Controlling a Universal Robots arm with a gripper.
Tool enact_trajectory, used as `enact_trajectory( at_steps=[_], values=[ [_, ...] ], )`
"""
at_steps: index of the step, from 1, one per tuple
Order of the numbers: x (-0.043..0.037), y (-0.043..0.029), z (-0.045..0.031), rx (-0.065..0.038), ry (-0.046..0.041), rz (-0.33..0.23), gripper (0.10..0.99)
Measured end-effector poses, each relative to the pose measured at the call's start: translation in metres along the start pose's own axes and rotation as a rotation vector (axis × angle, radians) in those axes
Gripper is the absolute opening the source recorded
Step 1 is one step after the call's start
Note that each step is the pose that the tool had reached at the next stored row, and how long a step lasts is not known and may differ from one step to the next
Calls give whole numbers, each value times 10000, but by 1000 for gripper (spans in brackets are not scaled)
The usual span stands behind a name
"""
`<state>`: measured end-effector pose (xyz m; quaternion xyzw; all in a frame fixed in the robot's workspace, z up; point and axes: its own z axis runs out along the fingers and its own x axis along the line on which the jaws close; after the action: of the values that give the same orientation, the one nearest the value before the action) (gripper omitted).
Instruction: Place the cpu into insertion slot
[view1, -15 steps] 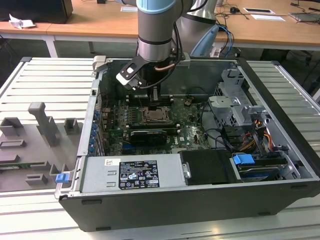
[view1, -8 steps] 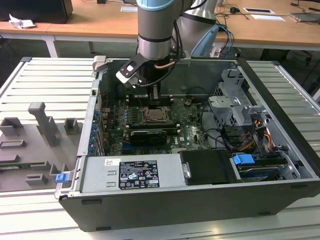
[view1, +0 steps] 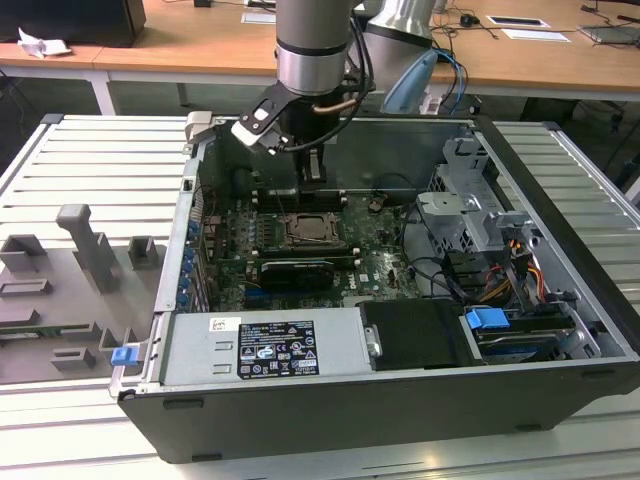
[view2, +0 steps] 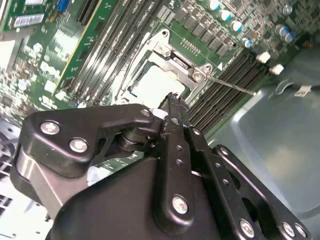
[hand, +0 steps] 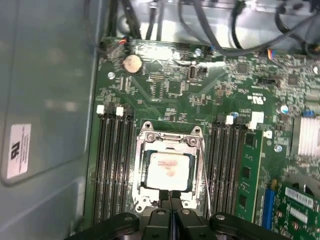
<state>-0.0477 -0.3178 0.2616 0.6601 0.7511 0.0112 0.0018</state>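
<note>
The cpu (hand: 167, 167) is a pale square chip lying flat inside the insertion slot (hand: 144, 136), a square socket with a shiny metal frame and a thin lever (hand: 204, 160) along one side. In the second wrist view the cpu (view2: 156, 82) again sits within the insertion slot's frame (view2: 150, 50). My gripper (hand: 170, 196) hangs just above the socket's edge, its two black fingers pressed together with nothing between them. In the exterior view the gripper (view1: 313, 186) reaches down into the open computer case, a short way above the insertion slot (view1: 313, 232).
Long black memory slots (hand: 112, 160) flank the socket on both sides. A black graphics card (view1: 295, 270) lies just in front of it, with a power supply (view1: 265, 345) nearer still. A drive cage (view1: 470, 215) and cables fill the exterior view's right. Grey fixtures (view1: 90, 250) stand outside the case.
</note>
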Motion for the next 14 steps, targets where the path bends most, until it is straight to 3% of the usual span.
enact_trajectory(
  at_steps=[6, 14],
  values=[
    [0, 0, 0, 13, 21, -1095, 106],
    [0, 0, 0, 24, 40, -2044, 106]
  ],
)
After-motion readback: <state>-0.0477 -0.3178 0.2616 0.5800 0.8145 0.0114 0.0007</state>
